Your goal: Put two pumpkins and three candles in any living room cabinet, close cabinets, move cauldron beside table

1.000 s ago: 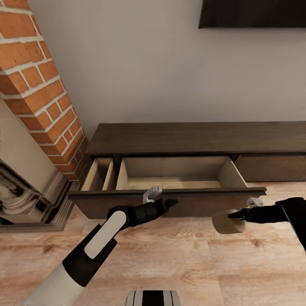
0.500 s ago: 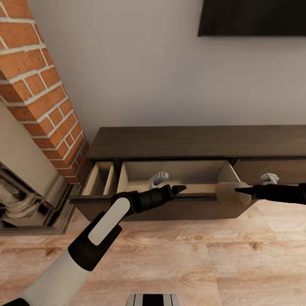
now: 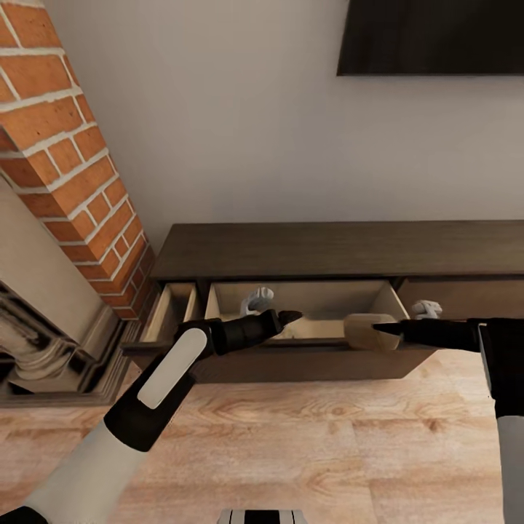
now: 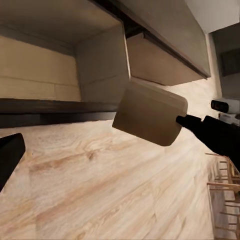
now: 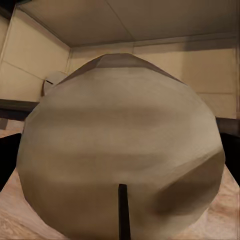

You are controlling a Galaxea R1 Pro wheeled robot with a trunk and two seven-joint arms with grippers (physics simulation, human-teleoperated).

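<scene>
The long dark-brown cabinet point(image 3: 327, 251) stands against the wall with its wide drawer point(image 3: 320, 300) pulled out and showing a pale inside. My right gripper point(image 3: 378, 329) is shut on a stubby beige-grey candle point(image 3: 364, 331), held level with the drawer's front right edge. The candle also appears in the left wrist view point(image 4: 150, 112) and close up in the right wrist view point(image 5: 120, 155), with the drawer's inside behind it. My left gripper point(image 3: 290, 317) hovers open over the drawer's front edge, holding nothing. Pumpkins, cauldron and table are out of view.
A brick chimney column point(image 3: 65, 167) and a stone fireplace base point(image 3: 44, 349) close off the left. A narrow open compartment point(image 3: 171, 313) sits left of the wide drawer. A dark screen point(image 3: 437, 36) hangs on the wall. Wood floor point(image 3: 327, 451) lies in front.
Both arms have reached forward toward the drawer. The candle went from above the floor in front of the drawer up to its front right edge. The view shifted slightly.
</scene>
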